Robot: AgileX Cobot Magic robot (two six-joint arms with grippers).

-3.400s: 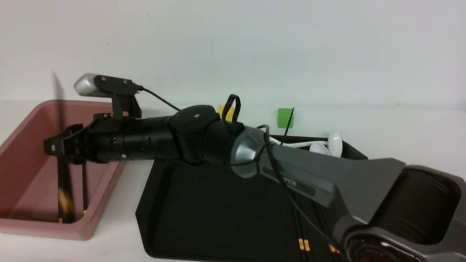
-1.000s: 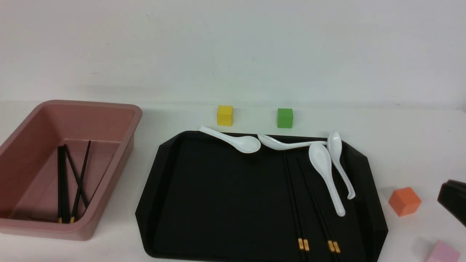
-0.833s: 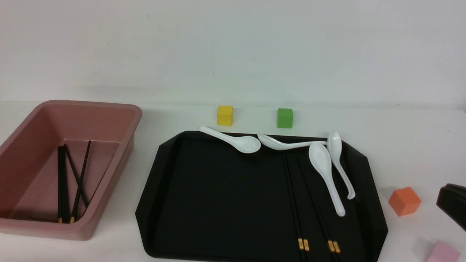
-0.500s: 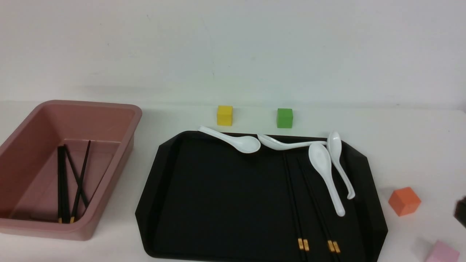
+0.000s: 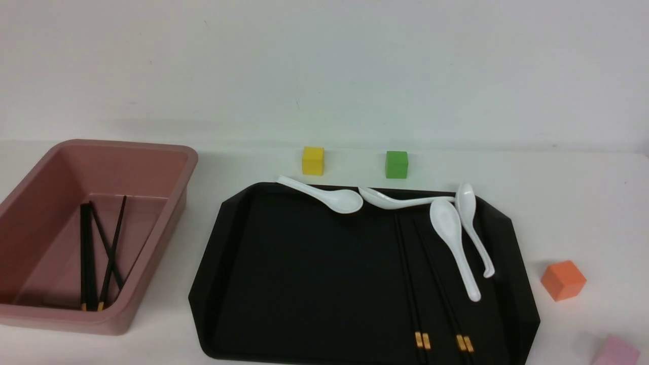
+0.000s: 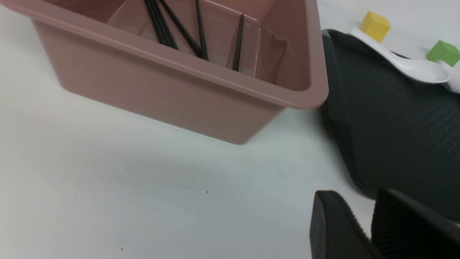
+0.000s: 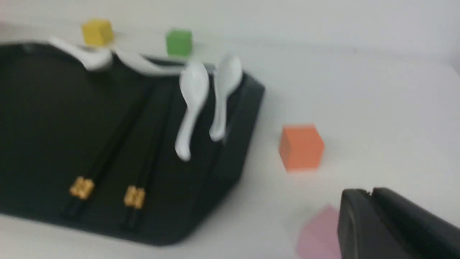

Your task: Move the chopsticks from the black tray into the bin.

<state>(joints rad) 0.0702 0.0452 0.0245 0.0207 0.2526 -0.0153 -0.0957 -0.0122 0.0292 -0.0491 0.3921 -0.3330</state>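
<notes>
Front view: both grippers are out of frame; chopsticks (image 5: 408,284) lie in the black tray (image 5: 314,284), others in the pink bin (image 5: 162,228).
Left wrist view: the left gripper (image 6: 366,216), fingertips slightly parted, is over the table, near the bin and tray.
Right wrist view, blurred: the right gripper (image 7: 370,192) has its tips nearly together; whether clenched, I cannot tell. Beside it is a pink block (image 7: 320,233).

We record the bin (image 5: 167,213) as smooth pinkish plastic, softly glossy at its rim. We list the spoons (image 5: 451,223) as smooth, glossy white ceramic, and the black tray (image 6: 402,136) as finely textured, rather matt in its base.
</notes>
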